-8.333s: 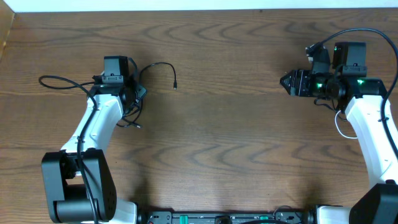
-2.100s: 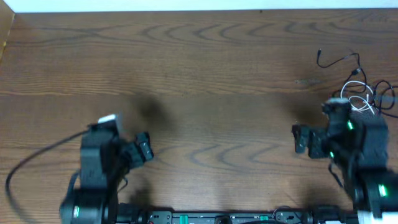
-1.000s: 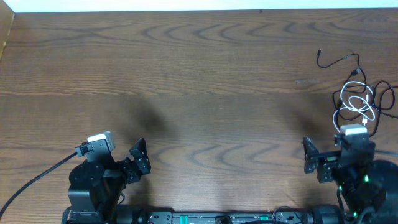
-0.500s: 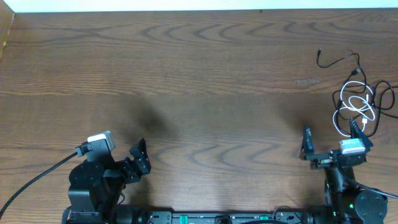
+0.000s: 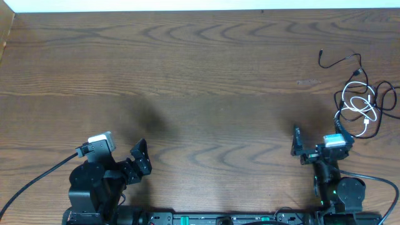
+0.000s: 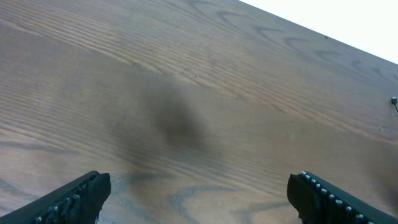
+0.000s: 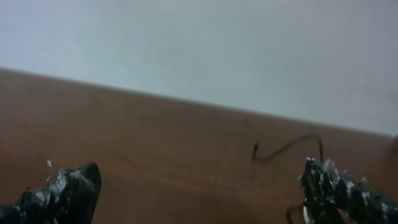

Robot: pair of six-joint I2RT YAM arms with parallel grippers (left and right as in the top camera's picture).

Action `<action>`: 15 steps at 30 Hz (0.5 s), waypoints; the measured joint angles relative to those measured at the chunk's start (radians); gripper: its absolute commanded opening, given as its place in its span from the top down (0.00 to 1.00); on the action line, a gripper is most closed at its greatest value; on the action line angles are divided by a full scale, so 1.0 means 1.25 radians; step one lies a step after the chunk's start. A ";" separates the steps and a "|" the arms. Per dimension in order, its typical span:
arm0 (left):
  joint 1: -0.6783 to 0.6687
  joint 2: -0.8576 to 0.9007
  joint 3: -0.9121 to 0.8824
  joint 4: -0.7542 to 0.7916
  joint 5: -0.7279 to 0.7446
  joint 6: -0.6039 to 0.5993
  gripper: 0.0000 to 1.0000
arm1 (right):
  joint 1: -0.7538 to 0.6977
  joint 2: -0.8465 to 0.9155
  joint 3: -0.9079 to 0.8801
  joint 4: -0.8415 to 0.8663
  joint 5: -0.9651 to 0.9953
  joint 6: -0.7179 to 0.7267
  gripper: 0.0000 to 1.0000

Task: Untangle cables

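The cables lie together at the table's far right. The white cable (image 5: 360,106) is coiled in small loops. The black cable (image 5: 340,60) loops around it, with one tail running toward the back. My right gripper (image 5: 317,139) hovers open just in front and left of the pile, touching neither cable. In the right wrist view the right gripper (image 7: 199,190) holds nothing, and the black cable's tail (image 7: 286,147) shows ahead of it. My left gripper (image 5: 141,157) stands open near the front left, far from the cables. The left wrist view shows the left gripper (image 6: 199,202) over bare wood.
The brown wooden table (image 5: 200,81) fills the overhead view, with a white wall strip along its far edge (image 5: 187,5). A thick black arm wire (image 5: 37,178) trails off to the left of the left arm.
Over the last second my right gripper has shifted left and turned near the front edge. The left arm and the cables have not moved.
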 measured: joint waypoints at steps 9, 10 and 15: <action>0.000 0.000 0.000 0.000 0.000 0.000 0.04 | 0.000 0.002 0.000 -0.059 0.000 0.000 0.01; 0.000 0.000 0.000 0.000 0.000 0.000 0.04 | 0.000 0.002 0.000 -0.059 0.000 0.000 0.01; 0.000 0.000 0.000 0.000 0.000 0.000 0.04 | 0.000 0.002 0.000 -0.059 0.000 0.000 0.01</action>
